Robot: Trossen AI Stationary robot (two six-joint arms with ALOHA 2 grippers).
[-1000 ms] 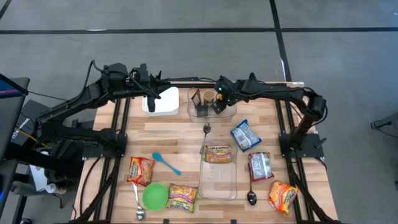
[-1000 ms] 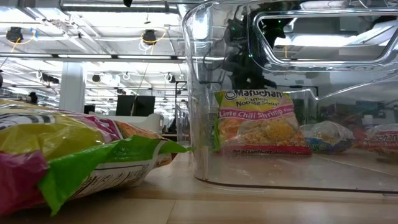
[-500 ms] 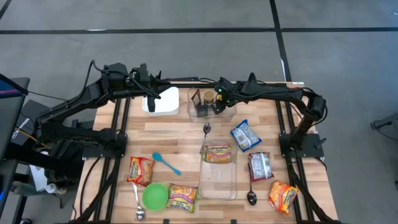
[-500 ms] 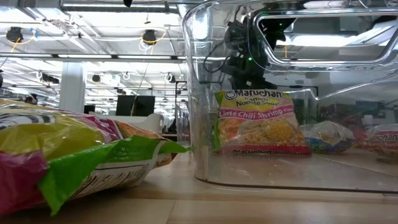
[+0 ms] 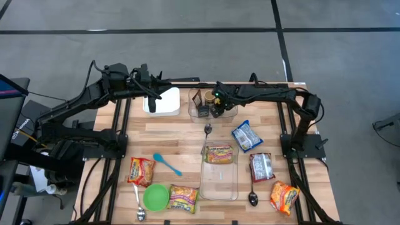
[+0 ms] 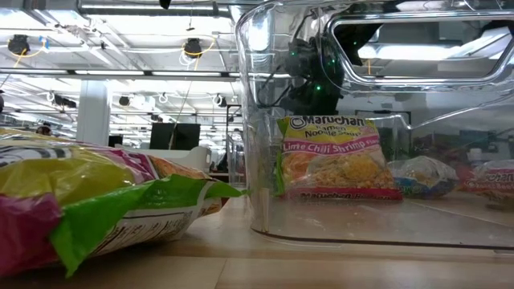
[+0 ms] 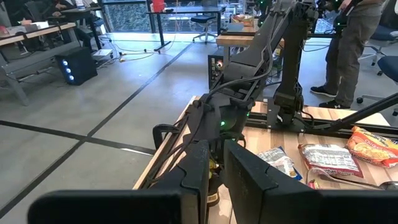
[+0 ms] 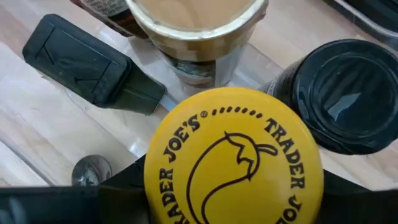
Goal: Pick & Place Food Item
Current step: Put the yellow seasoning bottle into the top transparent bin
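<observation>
The left claw [image 5: 152, 94] hangs over the white box [image 5: 164, 101], which stands just left of the clear tray [image 5: 232, 115] at the far edge of the tabletop [image 5: 181, 134]. Its fingers [image 7: 249, 186] are close together with only a thin gap, and nothing is between them. The left arm is stretched from the left side, high over the tabletop.

The right claw [image 5: 216, 106] is inside the clear tray, and it grasps a jar with a yellow lid [image 8: 233, 162]. The fingers sit on two sides of the lid. In the tray, just beside the jar, stand a black-lid jar [image 8: 339, 93] and a cup with a gold rim [image 8: 196, 28], and a flat black block [image 8: 93, 65] lies near them. These things are close around the jar. The right arm reaches from the right side across the far edge of the tabletop, almost level, with the wrist turned down to the tray.

Nearer than the tray lie a spoon [image 5: 207, 130] and a blue-white packet [image 5: 246, 136]. Farther from the tray stands a clear bin [image 5: 219, 181] with a noodle pack [image 5: 219, 154] in it. Left of the bin are a blue spoon [image 5: 166, 164], a red pack [image 5: 141, 170] and a green bowl [image 5: 155, 197].
</observation>
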